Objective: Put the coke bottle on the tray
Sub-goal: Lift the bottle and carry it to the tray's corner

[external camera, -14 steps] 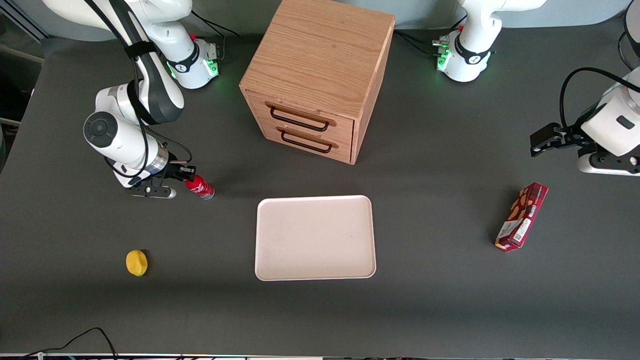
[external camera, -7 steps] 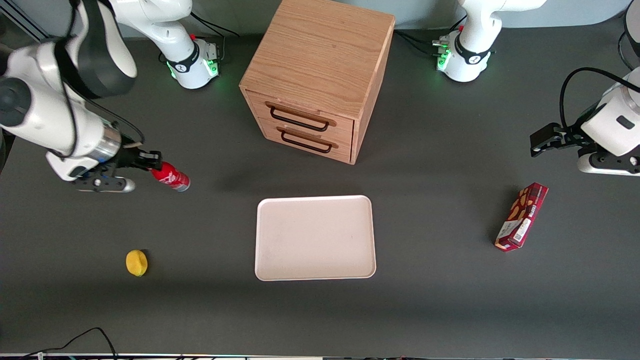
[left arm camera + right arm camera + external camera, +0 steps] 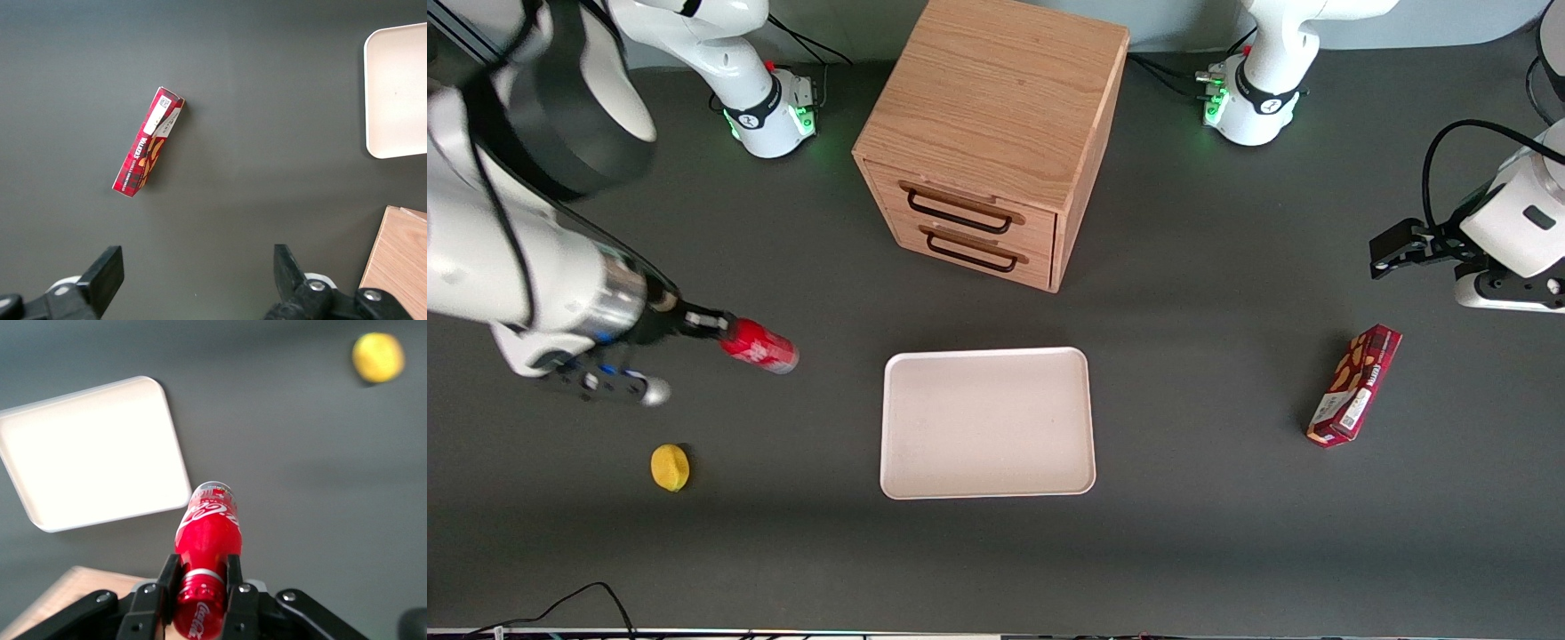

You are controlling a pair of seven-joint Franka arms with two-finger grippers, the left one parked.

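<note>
Transport step: you are carrying the coke bottle [image 3: 759,346] clamped at its neck in the end effector [image 3: 201,584], raised above the desk [image 3: 1227,551], near the tray [image 3: 987,421]. Next: centre over tray, lower, release.

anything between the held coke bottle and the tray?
No. The gripper holds the coke bottle aloft toward the working arm's end; only bare dark table separates it from the tray, per front view.

A: Black claw [image 3: 199,587], pinching a red coke bottle [image 3: 206,540] with white script?
B: Yes. Near that bottle, a cream-white tray [image 3: 987,422] and yellow lemon [image 3: 670,468] on the dark grey surface [image 3: 1209,533].
</note>
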